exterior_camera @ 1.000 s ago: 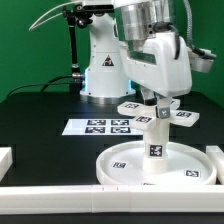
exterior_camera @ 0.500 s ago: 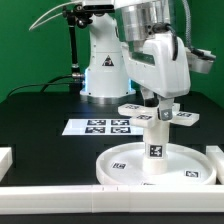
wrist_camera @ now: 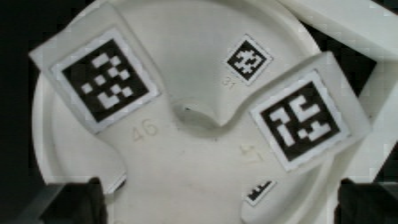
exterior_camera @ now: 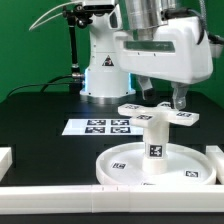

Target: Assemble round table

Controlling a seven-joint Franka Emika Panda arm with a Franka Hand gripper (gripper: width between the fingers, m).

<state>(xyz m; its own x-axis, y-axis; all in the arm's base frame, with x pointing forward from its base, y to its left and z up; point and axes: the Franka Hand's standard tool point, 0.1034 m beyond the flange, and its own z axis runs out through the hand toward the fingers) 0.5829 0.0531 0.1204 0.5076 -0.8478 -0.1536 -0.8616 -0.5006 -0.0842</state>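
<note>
Disc: we count one, lower centre, on the table.
Leg: one, upright on its hub.
Foot: one, atop the leg.
Fingers: spread.

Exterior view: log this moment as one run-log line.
gripper: at cross-shaped foot's right arm, open | foot: on leg, upright | leg: on round disc | marker board: untouched
</note>
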